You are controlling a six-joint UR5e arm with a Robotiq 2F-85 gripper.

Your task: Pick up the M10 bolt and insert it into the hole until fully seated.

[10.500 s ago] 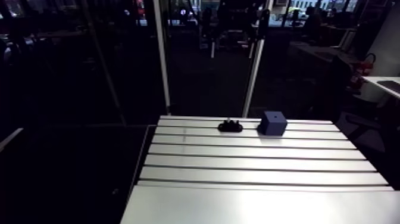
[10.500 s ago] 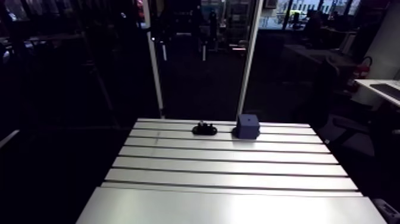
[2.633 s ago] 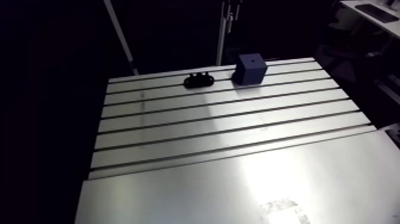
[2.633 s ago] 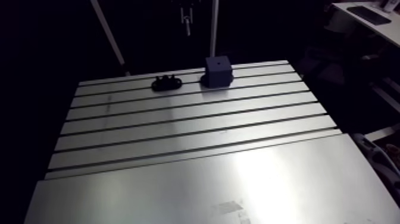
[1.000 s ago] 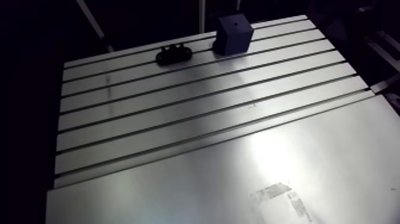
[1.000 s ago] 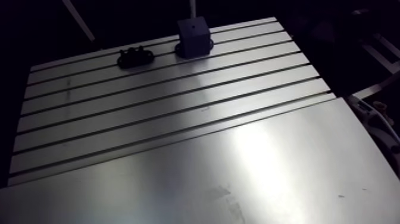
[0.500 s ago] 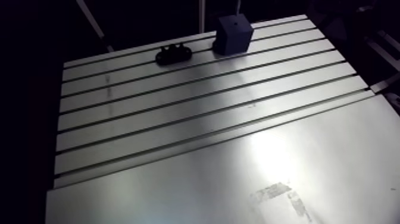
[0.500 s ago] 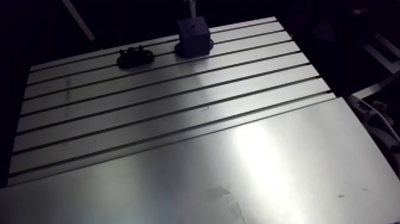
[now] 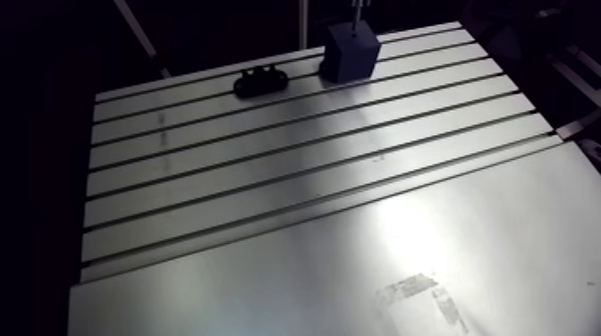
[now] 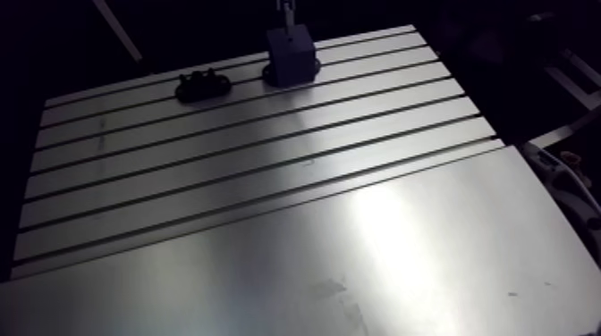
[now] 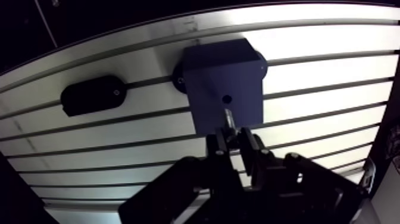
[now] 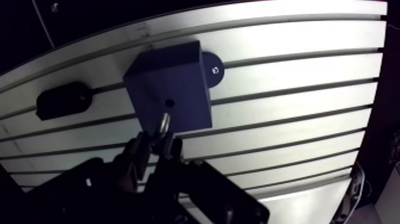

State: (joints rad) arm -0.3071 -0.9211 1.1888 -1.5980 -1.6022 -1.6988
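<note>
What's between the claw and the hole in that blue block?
Only the bolt, clamped in the gripper, pointing at the hole; the wrist view shows it.

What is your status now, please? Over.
Gripper shut on bolt. Bolt above blue block, tip near hole, not inserted. Path clear; black holder off to side.

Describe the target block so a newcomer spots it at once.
On the slotted table, look to the far edge, where two dark things sit. The block is the tall blue cube with one small hole in its top; the holder beside it is low, black and oval.
</note>
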